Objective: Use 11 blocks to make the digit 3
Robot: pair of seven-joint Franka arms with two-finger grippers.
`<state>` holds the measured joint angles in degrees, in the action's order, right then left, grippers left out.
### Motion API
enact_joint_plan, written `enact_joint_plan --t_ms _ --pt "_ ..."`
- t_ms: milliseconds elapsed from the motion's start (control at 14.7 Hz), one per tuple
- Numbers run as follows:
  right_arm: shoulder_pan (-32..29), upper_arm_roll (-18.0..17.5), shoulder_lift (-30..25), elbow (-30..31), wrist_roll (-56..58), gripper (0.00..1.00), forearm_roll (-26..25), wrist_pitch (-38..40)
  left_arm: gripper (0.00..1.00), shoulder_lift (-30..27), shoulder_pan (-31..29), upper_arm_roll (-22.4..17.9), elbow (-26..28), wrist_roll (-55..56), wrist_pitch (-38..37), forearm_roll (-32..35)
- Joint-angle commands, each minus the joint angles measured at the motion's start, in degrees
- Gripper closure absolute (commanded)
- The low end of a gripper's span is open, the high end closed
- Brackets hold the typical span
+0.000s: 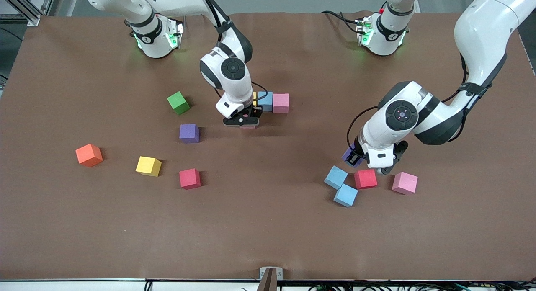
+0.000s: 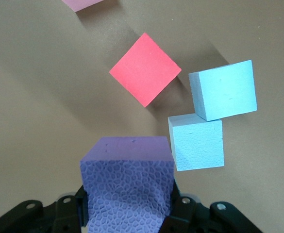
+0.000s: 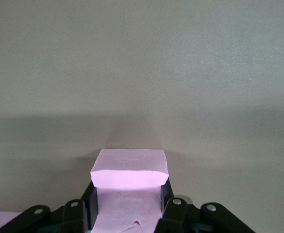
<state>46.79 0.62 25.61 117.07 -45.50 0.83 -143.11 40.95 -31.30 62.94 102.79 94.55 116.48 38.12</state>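
Note:
A short row of a yellow cube (image 1: pixel 253 99), a light blue cube (image 1: pixel 265 100) and a pink cube (image 1: pixel 280 102) lies mid-table. My right gripper (image 1: pixel 243 122) is low beside the row's yellow end, shut on a pink block (image 3: pixel 129 170). My left gripper (image 1: pixel 358 158) is shut on a purple block (image 2: pixel 127 182), held over the table next to a red cube (image 1: pixel 365 178), two touching light blue cubes (image 1: pixel 336 177) (image 1: pixel 346 194) and a pink cube (image 1: pixel 404 182). Loose purple (image 1: pixel 189 133), yellow (image 1: pixel 148 166) and red (image 1: pixel 189 178) cubes lie toward the right arm's end.
A green cube (image 1: pixel 178 102) lies beside the right gripper, toward the right arm's end. An orange cube (image 1: pixel 88 154) sits still farther toward that end. The brown table (image 1: pixel 268 232) is bare along the edge nearest the camera.

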Motion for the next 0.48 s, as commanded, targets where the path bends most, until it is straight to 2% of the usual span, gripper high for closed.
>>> enact_joint_plan --t_ms 0,409 --pt "0.7 0.3 -1.9 2.1 -1.4 0.99 -0.8 -0.7 0.48 0.0 0.4 0.2 -0.8 0.3 -1.3 -0.9" --pt "0.9 0.3 -1.9 1.9 -3.1 0.99 -0.8 -0.7 0.48 0.0 0.4 0.2 -1.2 0.2 -1.3 -0.9"
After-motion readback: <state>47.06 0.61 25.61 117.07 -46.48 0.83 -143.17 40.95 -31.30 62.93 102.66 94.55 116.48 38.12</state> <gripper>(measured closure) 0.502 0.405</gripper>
